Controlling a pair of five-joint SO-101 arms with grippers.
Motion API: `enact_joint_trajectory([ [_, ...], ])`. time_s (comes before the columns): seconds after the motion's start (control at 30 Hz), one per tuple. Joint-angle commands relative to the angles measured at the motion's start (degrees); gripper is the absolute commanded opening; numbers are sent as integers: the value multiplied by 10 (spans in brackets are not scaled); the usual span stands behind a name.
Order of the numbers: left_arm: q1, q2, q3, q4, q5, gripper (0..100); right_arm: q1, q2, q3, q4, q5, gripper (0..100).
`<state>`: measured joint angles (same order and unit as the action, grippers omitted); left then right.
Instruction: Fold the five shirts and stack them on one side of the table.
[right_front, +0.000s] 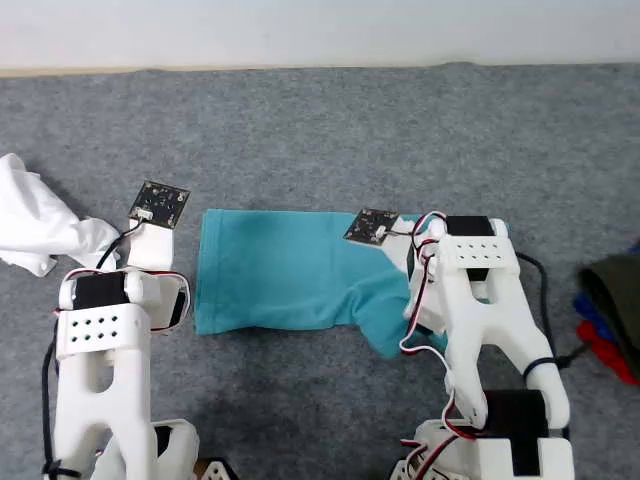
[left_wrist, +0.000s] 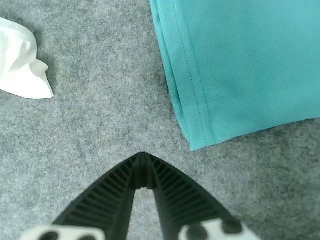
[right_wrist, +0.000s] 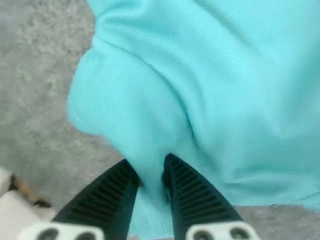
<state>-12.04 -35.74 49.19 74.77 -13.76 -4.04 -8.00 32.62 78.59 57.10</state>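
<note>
Right jaws pinching the teal shirt (right_front: 270, 270), left jaws closed on nothing.
The shirt lies flat at the middle of the tabletop (right_front: 300, 130), its 4 o'clock corner bunched in the right jaws; the left jaws hang just off its 8 o'clock corner. A crumpled white shirt (right_front: 35, 225) sits at 9 o'clock, darker clothes (right_front: 612, 300) at 3.

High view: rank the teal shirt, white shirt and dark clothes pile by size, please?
1. Teal shirt.
2. White shirt.
3. Dark clothes pile.
The last two run off the picture's edges, so their order is unsure.
</note>
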Motion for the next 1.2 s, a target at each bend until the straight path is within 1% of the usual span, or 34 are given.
enact_joint_trajectory([
  [0.0,1,-15,-7,-8,-10,3,3,-12,-28,53,6,46],
  [0.07,1,-15,-7,-8,-27,3,3,-12,-27,87,11,46],
  [0.17,0,-15,-7,-8,-37,3,4,-13,-9,120,47,46],
  [0.43,0,-15,-8,-5,-37,3,26,-12,18,109,55,51],
  [0.47,1,-15,-8,-5,-37,3,27,-12,18,105,52,71],
  [0.53,1,-15,-8,-5,-37,3,27,-16,18,110,50,144],
  [0.63,1,-15,-8,-5,-37,3,24,-17,9,131,6,236],
  [0.7,1,-15,-8,-5,-37,3,22,-19,4,147,-1,277],
  [0.8,2,-15,-8,-8,-37,3,22,-30,-1,175,-1,284],
  [0.93,2,-15,-12,-8,-37,3,-7,-78,10,204,11,284],
  [1.03,2,-15,-19,-8,-35,3,-34,-110,49,182,10,284],
  [1.17,2,-12,-23,-9,-34,3,-55,-140,137,87,8,288],
])
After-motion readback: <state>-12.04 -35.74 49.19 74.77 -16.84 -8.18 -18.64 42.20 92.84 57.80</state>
